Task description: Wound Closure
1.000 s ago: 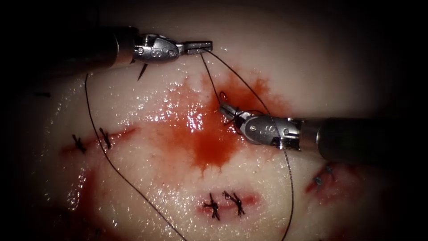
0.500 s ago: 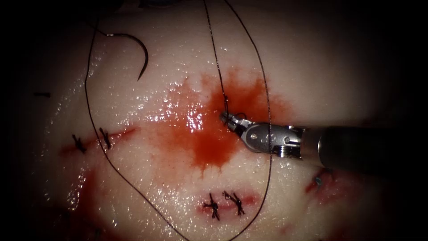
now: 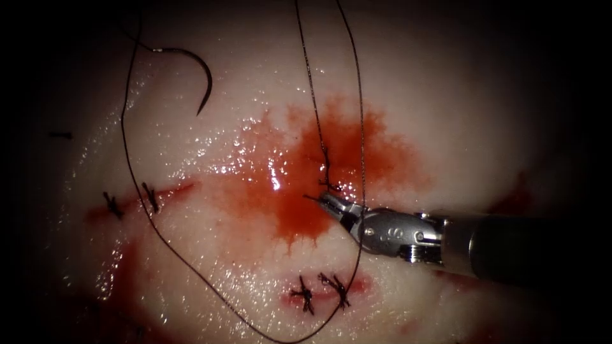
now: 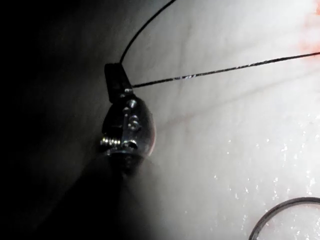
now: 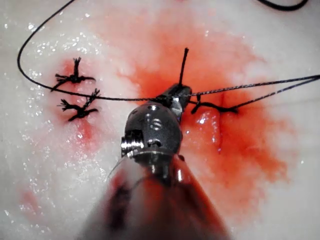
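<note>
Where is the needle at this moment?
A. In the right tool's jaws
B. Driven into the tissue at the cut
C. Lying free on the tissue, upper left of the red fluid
C: the needle lies loose on the tissue, far from the right tool, which grips thread.

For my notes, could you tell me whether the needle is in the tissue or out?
Out: the needle lies free on the tissue, held by neither tool.

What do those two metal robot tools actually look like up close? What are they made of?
Each is a dark, round shaft ending in a shiny silver metal wrist with small rivets and a ribbed, spring-like collar. The right tool has a slim, pointed silver pincer; its wrist bears a stamped mark. The left tool has a short, blunt, dark-looking pincer.
</note>
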Controlling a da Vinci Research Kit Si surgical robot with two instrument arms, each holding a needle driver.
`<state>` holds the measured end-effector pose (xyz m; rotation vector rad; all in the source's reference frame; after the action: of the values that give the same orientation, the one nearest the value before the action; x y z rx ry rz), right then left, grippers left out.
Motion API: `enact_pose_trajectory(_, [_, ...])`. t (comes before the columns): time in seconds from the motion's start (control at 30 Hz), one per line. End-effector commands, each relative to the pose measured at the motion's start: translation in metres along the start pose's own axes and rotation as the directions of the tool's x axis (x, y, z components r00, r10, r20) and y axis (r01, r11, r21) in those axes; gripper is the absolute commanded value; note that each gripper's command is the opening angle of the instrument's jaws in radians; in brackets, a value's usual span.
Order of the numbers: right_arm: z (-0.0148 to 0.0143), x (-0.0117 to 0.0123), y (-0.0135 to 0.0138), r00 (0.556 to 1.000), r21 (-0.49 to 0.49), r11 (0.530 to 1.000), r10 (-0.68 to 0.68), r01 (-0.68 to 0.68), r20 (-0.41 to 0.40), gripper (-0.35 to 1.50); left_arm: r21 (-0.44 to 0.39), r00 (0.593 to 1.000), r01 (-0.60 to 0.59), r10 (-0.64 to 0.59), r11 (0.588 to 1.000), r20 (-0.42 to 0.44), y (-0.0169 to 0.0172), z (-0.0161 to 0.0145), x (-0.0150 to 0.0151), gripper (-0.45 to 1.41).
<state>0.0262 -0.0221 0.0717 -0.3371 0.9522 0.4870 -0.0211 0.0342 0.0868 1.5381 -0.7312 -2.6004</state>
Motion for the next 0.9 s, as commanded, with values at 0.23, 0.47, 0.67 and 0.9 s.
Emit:
enact_pose_trajectory(0.23, [-0.0014, -0.0001, -0.0028, 1.0, 0.021, 1.0, -0.015, 0.015, 0.025, -0.35, 0.013, 1.0, -0.006, 0.006, 1.0, 0.007, -0.0012, 0.0014, -0.0008, -0.45])
enact_pose_trajectory(0.47, [-0.001, 0.0005, -0.002, 1.0, 0.019, 0.999, -0.027, 0.027, 0.011, -0.35, 0.073, 0.999, -0.042, 0.041, 0.996, 0.01, -0.0028, 0.0018, -0.001, -0.45])
enact_pose_trajectory(0.67, [0.0, 0.0007, -0.0014, 1.0, 0.015, 1.0, -0.023, 0.023, 0.003, -0.35, 0.152, 0.996, -0.083, 0.08, 0.985, 0.029, -0.0053, 0.0021, -0.0015, -0.45])
enact_pose_trajectory(0.9, [0.0013, 0.0005, -0.0026, 0.999, 0.031, 0.999, -0.033, 0.033, -0.003, -0.35, 0.174, 0.99, -0.136, 0.126, 0.975, 0.064, -0.0065, 0.0028, -0.0026, -0.45])
